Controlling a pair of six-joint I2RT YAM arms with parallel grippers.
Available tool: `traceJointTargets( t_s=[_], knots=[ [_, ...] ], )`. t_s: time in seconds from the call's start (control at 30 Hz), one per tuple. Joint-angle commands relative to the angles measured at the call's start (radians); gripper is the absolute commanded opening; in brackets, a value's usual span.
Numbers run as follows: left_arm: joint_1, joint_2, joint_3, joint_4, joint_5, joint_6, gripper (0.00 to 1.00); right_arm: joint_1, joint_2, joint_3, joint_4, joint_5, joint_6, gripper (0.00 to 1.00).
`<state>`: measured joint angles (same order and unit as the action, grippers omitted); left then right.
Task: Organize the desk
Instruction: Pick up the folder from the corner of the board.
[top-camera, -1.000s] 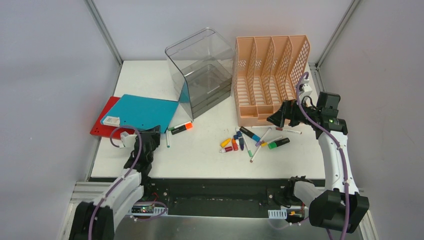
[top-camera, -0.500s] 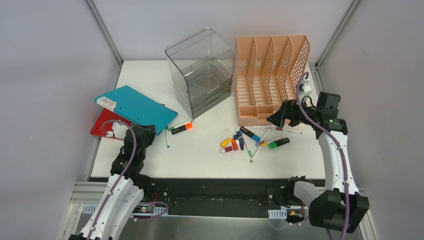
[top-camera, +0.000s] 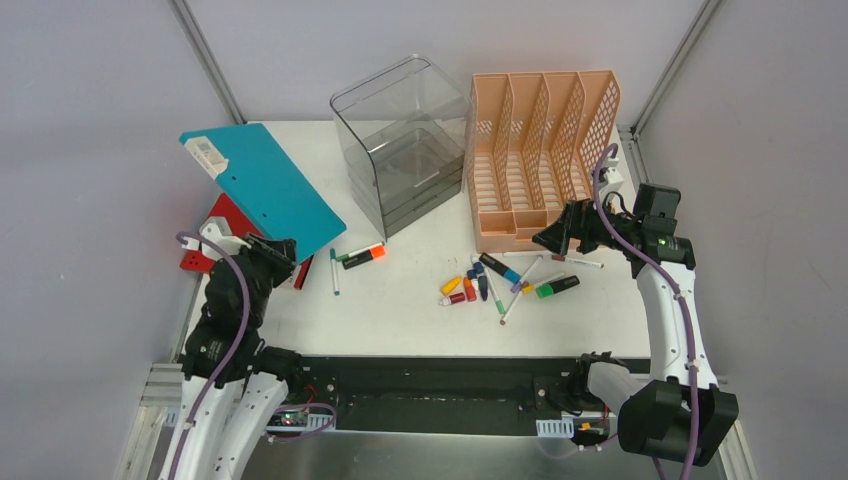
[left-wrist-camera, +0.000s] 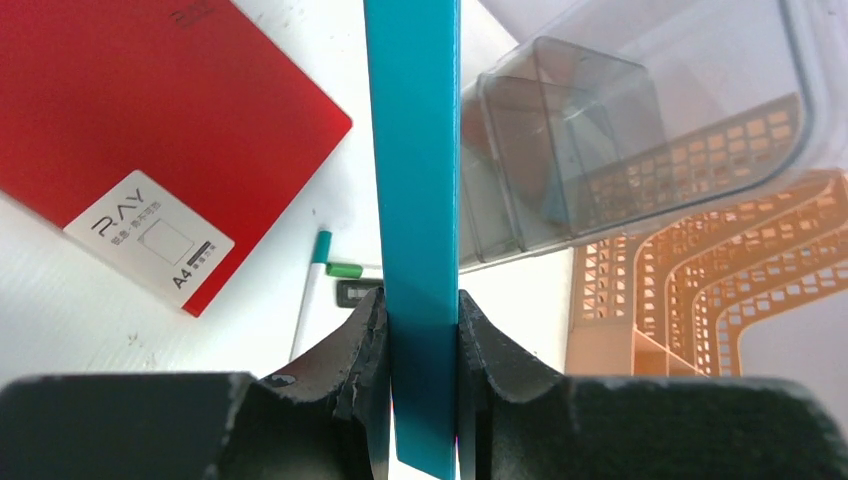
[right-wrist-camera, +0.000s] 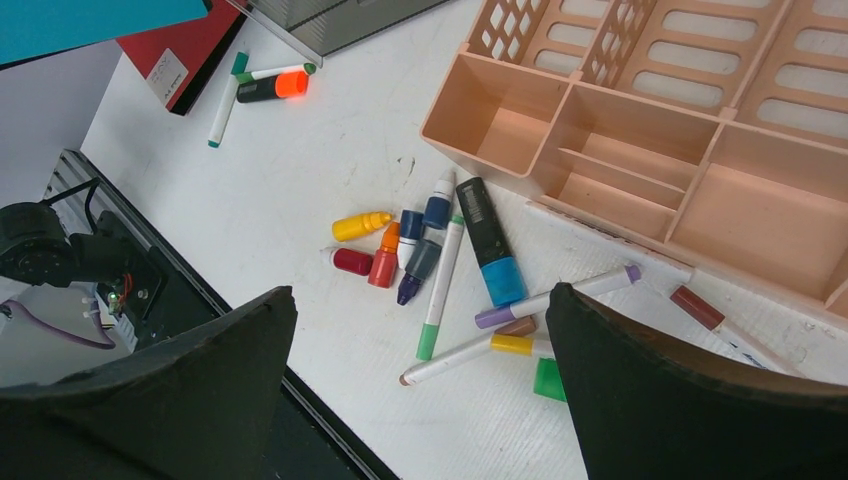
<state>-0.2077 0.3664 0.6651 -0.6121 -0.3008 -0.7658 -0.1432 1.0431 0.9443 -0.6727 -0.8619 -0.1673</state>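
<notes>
The desk (top-camera: 400, 315) is a white tabletop. My left gripper (top-camera: 283, 262) is shut on the lower edge of a teal folder (top-camera: 265, 190), which stands tilted above the desk's left side. In the left wrist view both pads press the teal folder (left-wrist-camera: 420, 200) edge-on at my left gripper (left-wrist-camera: 422, 330). A red folder (top-camera: 212, 235) lies flat beneath it, also seen as the red folder (left-wrist-camera: 150, 120). My right gripper (top-camera: 556, 238) hangs open, holding nothing, in front of the peach file rack (top-camera: 540, 160), over loose markers (top-camera: 490, 285). From the right wrist view, my right gripper (right-wrist-camera: 420, 292) spans the markers (right-wrist-camera: 440, 270).
A clear drawer box (top-camera: 405, 150) stands at the back centre, next to the file rack. A green pen and an orange highlighter (top-camera: 362, 256) lie near the teal folder's lower corner. Grey walls and aluminium rails close in the sides.
My left arm has lifted the teal folder off the red one, tipping it up and carrying it back and to the left. The right arm has not moved.
</notes>
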Motion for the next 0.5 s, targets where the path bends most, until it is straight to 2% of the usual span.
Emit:
traceJointTargets(
  t_s=[0.0,0.17,0.33,0.47],
  knots=[
    [0.004,-0.012,0.119,-0.010,0.076,0.118,0.00,0.003,-0.022,0.019,0.027,-0.046,-0.018,1.00],
    [0.004,0.005,0.245,-0.108,0.174,0.139,0.00,0.005,-0.020,0.013,0.033,-0.084,-0.014,1.00],
    [0.004,-0.004,0.367,-0.258,0.176,0.196,0.00,0.023,-0.024,-0.004,0.051,-0.149,-0.004,1.00],
    [0.004,-0.043,0.427,-0.294,0.186,0.239,0.00,0.048,-0.045,-0.041,0.084,-0.186,0.004,1.00]
  ],
)
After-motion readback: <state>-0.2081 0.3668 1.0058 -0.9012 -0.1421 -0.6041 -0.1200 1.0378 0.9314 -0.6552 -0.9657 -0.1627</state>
